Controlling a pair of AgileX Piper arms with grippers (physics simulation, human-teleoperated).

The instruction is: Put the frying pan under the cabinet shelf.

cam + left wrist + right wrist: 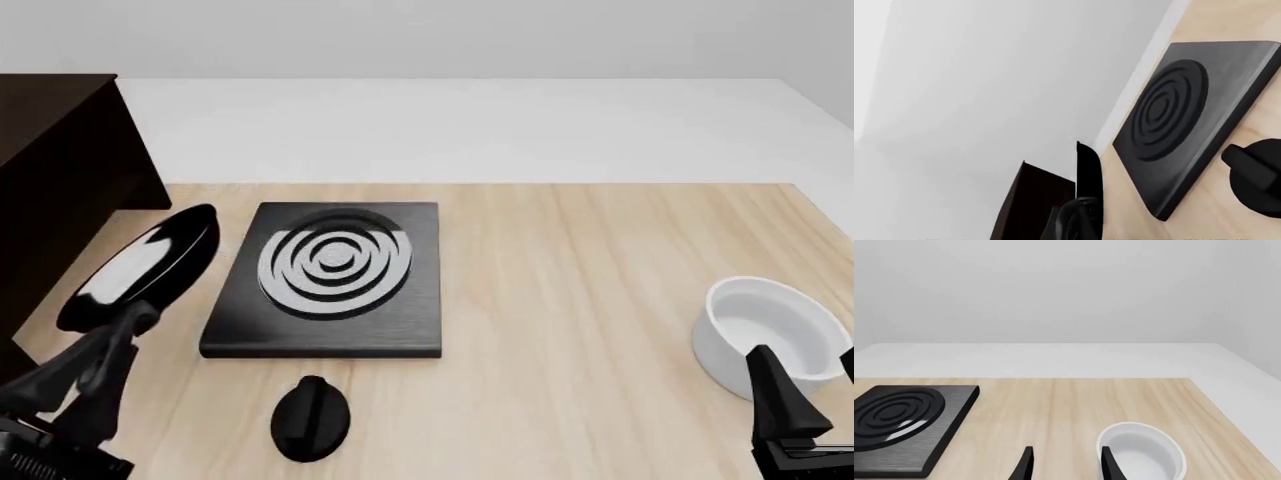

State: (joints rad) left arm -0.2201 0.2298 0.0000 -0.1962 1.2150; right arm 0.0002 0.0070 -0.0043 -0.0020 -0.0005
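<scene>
Frying pan (pixel 134 265) hangs tilted in the left gripper (pixel 118 335), whose fingers are clamped on its thin handle, the glossy round body raised above the table (pixel 587 280). It sits between the dark cabinet shelf (pixel 54 170) and the square stove plate (pixel 331 280). A black oval knob (pixel 311 418) lies just in front of the plate. Right gripper (pixel 1064 465) hovers with fingers apart, beside the white bowl (pixel 767 335).
</scene>
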